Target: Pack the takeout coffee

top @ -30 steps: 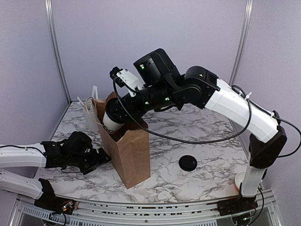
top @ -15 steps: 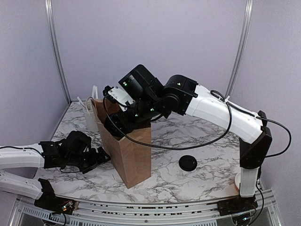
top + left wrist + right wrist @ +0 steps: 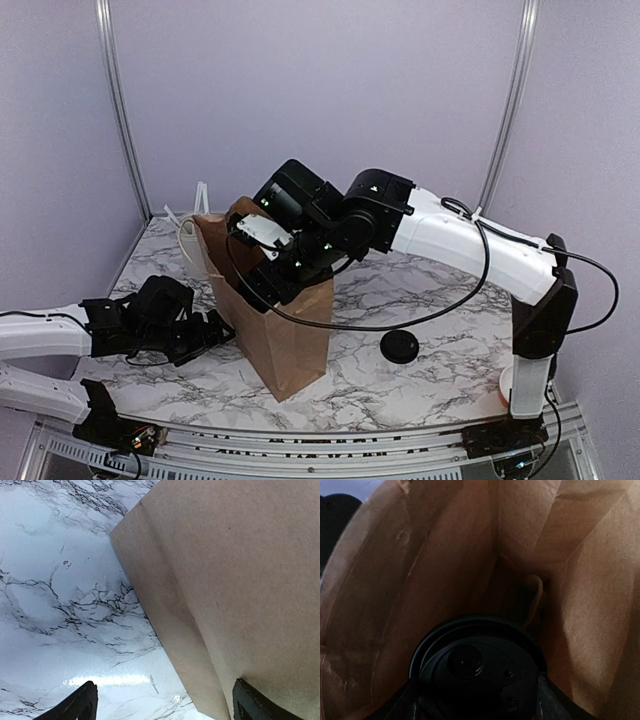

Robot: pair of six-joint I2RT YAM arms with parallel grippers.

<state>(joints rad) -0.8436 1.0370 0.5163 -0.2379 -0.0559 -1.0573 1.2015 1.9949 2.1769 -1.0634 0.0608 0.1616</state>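
Note:
The takeout coffee [image 3: 477,667] shows only in the right wrist view, as a round black lid deep inside the brown paper bag [image 3: 290,325]; its white cup is hidden. My right gripper [image 3: 477,702] reaches down into the bag's mouth and is shut on the coffee, with a finger [image 3: 402,702] on each side of the lid. In the top view its fingers are hidden by the bag. My left gripper [image 3: 215,330] is open low at the bag's left side. In the left wrist view [image 3: 165,705] the bag's lower corner [image 3: 210,645] lies between its jaws.
A loose black lid [image 3: 399,346] lies on the marble table [image 3: 440,300] to the right of the bag. A white cup stands behind the bag at the back left. Purple walls enclose the back and sides.
My right arm has lowered the coffee from the bag's mouth down into the bag, and the cup is no longer seen from above. The bag shifted slightly right. The left arm barely moved.

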